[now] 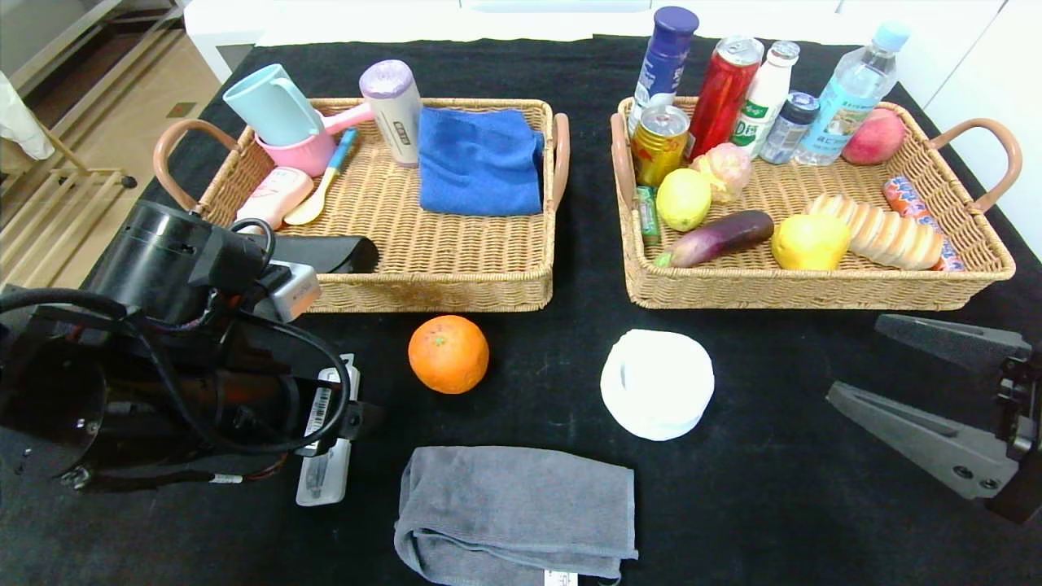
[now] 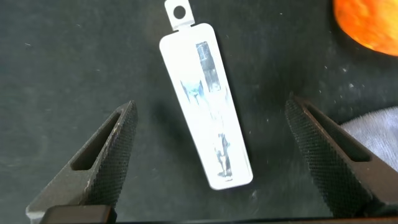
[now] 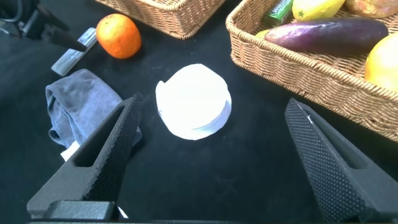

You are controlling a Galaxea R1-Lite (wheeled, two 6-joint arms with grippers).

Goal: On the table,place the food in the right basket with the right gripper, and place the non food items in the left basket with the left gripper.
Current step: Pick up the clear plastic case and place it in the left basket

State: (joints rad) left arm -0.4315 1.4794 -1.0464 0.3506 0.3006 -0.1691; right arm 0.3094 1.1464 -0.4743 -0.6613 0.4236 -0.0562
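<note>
The round orange (image 1: 448, 354) lies on the black table (image 1: 773, 505) in front of the left basket (image 1: 423, 286). The white roll (image 1: 657, 395) and the folded grey towel (image 1: 515, 514) lie near it. The clear tool case (image 2: 205, 102) lies flat between the fingers of my left gripper (image 2: 210, 104), which is open just above it; in the head view the left arm (image 1: 163, 325) covers only the middle of the case (image 1: 324, 480). My right gripper (image 1: 855, 360) is open and empty at the right, facing the roll (image 3: 194, 101). The pear (image 1: 810, 242) and bread loaf (image 1: 883, 232) lie in the right basket (image 1: 814, 291).
The left basket holds a blue cloth (image 1: 480, 160), cups, a tube, a spoon and a black case. The right basket also holds a lemon (image 1: 684, 199), an eggplant (image 1: 720, 238), cans, bottles and a peach. The orange (image 2: 367, 25) lies close to the left gripper.
</note>
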